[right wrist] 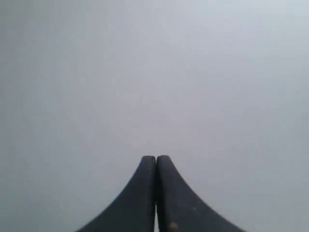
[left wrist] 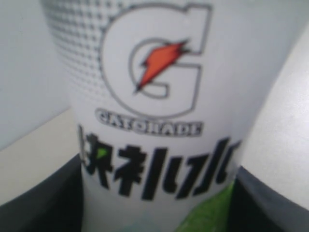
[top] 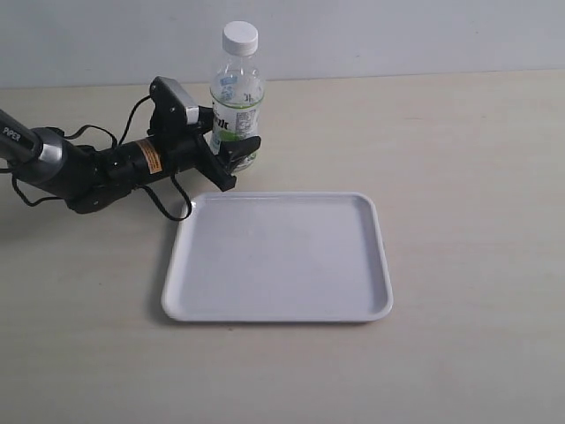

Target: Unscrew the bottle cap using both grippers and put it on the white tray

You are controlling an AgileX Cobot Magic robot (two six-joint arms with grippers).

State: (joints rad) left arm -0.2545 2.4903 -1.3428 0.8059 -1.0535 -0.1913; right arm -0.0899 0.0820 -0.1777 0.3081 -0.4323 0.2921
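At about 11 o'clock from the white tray (top: pixel 274 300), the bottle (top: pixel 237 115) stands upright on the table (top: pixel 477 177), with the bottle cap (top: pixel 240 36) seated on its neck. Left gripper (top: pixel 238 163): fingers against both sides of the lower body, apparently pinching it. Right gripper (right wrist: pixel 156 162): fingers pressed together, facing blank grey, absent from the exterior view. Judged stage: bottle steadied; unscrewing and tray placement remain.

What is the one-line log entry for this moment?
left gripper: shut on bottle | right gripper: shut | cap: on bottle | tray: no cap
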